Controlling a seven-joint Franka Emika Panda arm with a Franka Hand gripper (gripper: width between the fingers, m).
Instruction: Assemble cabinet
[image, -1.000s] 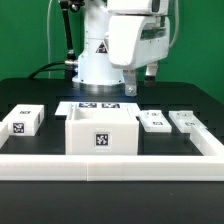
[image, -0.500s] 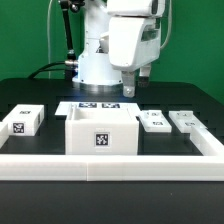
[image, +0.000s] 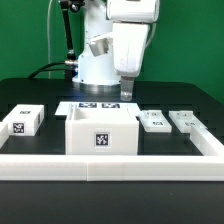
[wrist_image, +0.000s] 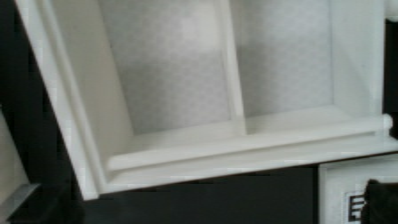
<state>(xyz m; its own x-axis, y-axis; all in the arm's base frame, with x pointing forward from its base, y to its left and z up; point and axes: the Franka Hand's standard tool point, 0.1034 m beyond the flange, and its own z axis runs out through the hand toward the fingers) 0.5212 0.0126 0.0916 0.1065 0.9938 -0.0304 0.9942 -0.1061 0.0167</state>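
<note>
The cabinet (image: 100, 132) is a large white hollow box with a tag on its front, standing in the middle of the black table. My gripper (image: 127, 92) hangs above and just behind it, toward the exterior view's right, holding nothing. Its fingers are seen edge-on there. The wrist view looks down into the cabinet's white inside (wrist_image: 196, 80), with an inner divider and a bottom ledge. Nothing stands between the jaws, which appear spread apart.
A small white tagged block (image: 22, 121) lies at the exterior view's left. Two flat tagged panels (image: 152, 121) (image: 184, 119) lie at its right; one shows in the wrist view (wrist_image: 365, 195). The marker board (image: 100, 106) lies behind the cabinet. A white wall (image: 110, 163) borders the front.
The hand has turned about its axis and shifted slightly to the exterior view's left, coming nearer over the cabinet. No part has moved.
</note>
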